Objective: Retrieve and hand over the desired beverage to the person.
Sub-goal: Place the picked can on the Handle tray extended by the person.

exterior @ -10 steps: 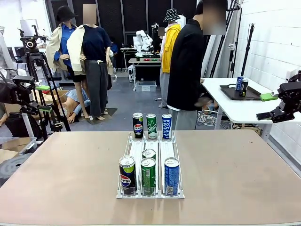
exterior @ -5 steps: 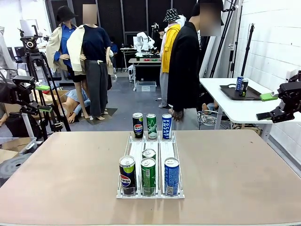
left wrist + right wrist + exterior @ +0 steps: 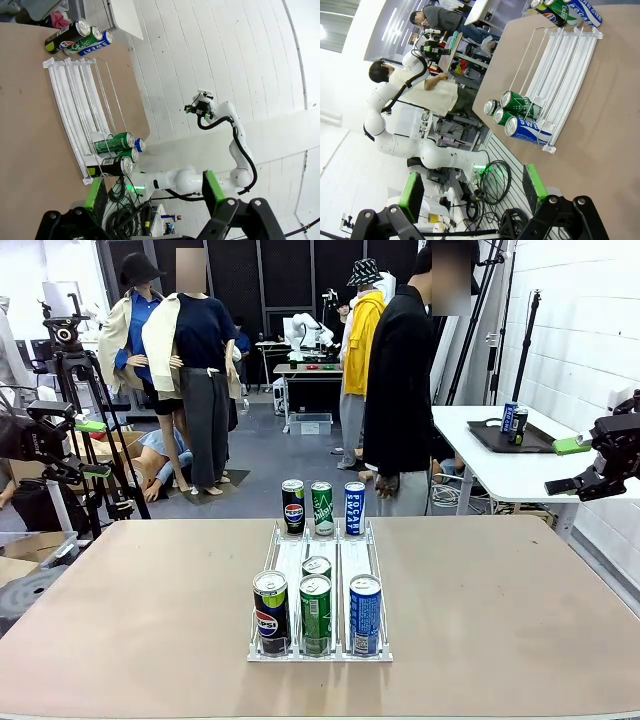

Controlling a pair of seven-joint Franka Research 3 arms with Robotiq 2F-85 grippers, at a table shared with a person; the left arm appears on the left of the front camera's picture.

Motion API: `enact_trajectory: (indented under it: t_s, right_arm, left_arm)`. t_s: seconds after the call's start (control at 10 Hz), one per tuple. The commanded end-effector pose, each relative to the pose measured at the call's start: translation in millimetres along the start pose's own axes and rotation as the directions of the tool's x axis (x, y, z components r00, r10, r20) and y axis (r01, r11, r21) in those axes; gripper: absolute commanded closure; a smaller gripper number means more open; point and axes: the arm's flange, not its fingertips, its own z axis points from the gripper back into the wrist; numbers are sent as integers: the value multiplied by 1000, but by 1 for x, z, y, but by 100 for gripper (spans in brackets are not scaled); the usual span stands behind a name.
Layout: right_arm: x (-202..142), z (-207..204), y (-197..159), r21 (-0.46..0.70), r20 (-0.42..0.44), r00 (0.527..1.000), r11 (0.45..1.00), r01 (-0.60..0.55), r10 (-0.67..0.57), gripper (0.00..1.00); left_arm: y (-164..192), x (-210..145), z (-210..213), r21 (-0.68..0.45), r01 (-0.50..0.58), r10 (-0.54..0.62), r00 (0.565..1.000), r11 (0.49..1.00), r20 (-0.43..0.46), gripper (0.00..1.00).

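Note:
A white wire rack (image 3: 288,562) stands mid-table. At its far end are a Pepsi can (image 3: 293,506), a green can (image 3: 322,508) and a Pocari Sweat can (image 3: 355,507). At its near end stand another Pepsi can (image 3: 271,612), two green cans (image 3: 316,614) and a blue can (image 3: 365,614). The person (image 3: 400,380) in a black jacket stands side-on behind the far edge, with a hand (image 3: 385,483) hanging low. My left gripper (image 3: 95,448) (image 3: 152,192) hangs open off the table's left side. Off the right side, my right gripper (image 3: 568,466) (image 3: 473,190) is open too, holding nothing.
A white side table (image 3: 500,465) at the back right carries a dark tray with two cans (image 3: 514,421). A camera tripod (image 3: 75,365) stands beyond the left edge. Bare tabletop (image 3: 500,600) lies on both sides of the rack.
The person has turned and shifted slightly, and the hand dropped from waist height to hang low by the far edge. Neither arm has moved, and the cans are unchanged.

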Motion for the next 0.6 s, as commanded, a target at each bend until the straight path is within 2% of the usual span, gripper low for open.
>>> enact_trajectory:
  t_s: [0.0,0.5]
  right_arm:
    - [-5,-1,0,7,-4,1000,1000,-4,4,0]
    - [-5,-1,0,7,-4,1000,1000,-4,4,0]
  left_arm:
    - [-1,0,2,1,2,-2,1000,1000,3,0]
    - [-1,0,2,1,2,-2,1000,1000,3,0]
